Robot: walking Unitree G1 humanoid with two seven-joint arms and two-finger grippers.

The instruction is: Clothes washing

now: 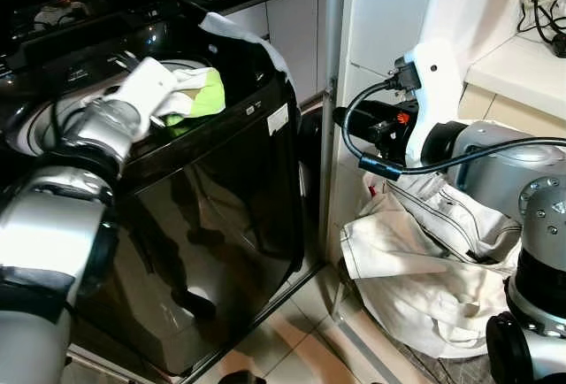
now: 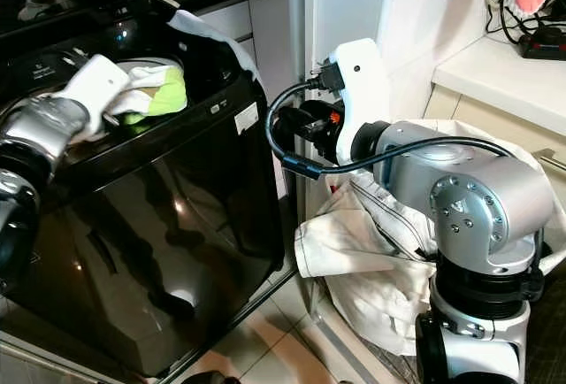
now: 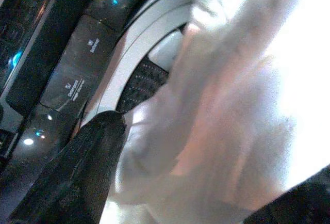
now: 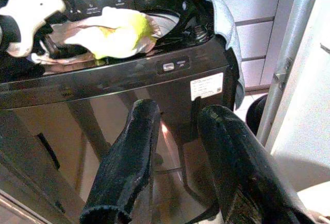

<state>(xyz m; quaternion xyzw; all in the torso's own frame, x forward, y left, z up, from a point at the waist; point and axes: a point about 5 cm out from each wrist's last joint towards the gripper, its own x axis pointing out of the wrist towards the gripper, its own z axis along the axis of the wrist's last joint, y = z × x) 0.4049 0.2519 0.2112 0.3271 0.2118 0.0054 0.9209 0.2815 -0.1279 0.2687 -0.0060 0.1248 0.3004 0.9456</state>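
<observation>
Left eye view: the left gripper (image 1: 168, 101) is reached over the open top of the black top-loading washing machine (image 1: 212, 251), its fingers closed on a white garment (image 3: 232, 105) at the drum's rim. A yellow-green cloth (image 1: 205, 99) is bunched with that garment in the opening, and a grey-white cloth (image 4: 219, 17) is draped over the machine's back corner. The right gripper (image 4: 175, 157) is held in the air in front of the machine's glossy front panel, its two black fingers spread apart and empty. A white laundry bag (image 1: 424, 269) is slumped on the floor beside the machine, under the right arm
</observation>
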